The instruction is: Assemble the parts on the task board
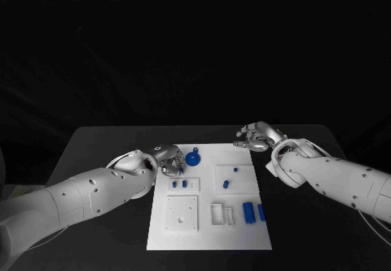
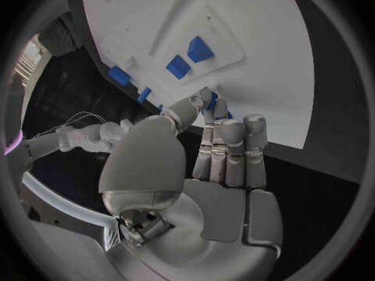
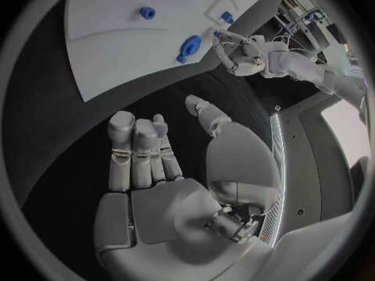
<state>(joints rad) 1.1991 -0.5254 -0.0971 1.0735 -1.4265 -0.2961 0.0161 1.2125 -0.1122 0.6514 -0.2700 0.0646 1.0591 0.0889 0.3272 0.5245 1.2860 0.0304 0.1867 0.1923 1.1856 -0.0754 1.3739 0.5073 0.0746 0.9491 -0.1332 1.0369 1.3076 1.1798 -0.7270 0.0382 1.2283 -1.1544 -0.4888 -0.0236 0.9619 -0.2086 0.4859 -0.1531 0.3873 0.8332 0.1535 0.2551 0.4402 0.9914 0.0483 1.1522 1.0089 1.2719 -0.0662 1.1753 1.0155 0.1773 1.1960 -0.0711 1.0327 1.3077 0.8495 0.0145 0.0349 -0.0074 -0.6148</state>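
The white task board (image 1: 208,226) lies in the middle of the black table. My left hand (image 1: 169,160) hovers over the board's far left part, its fingers curled in, right beside a round blue part with a handle (image 1: 193,158). In the left wrist view the thumb and fingertips (image 2: 205,101) pinch a small blue part (image 2: 212,103). My right hand (image 1: 259,137) hangs over the bare table just past the board's far right corner, fingers loosely apart and holding nothing (image 3: 156,168). The right wrist view shows the left hand (image 3: 246,50) next to the round part (image 3: 190,45).
More blue parts are on the board: a small knob (image 1: 235,168), a peg (image 1: 225,183), two small pieces (image 1: 179,184) and two blocks (image 1: 254,213) near the right edge. White raised fixtures (image 1: 182,213) stand on the board's near half. Black table surrounds it.
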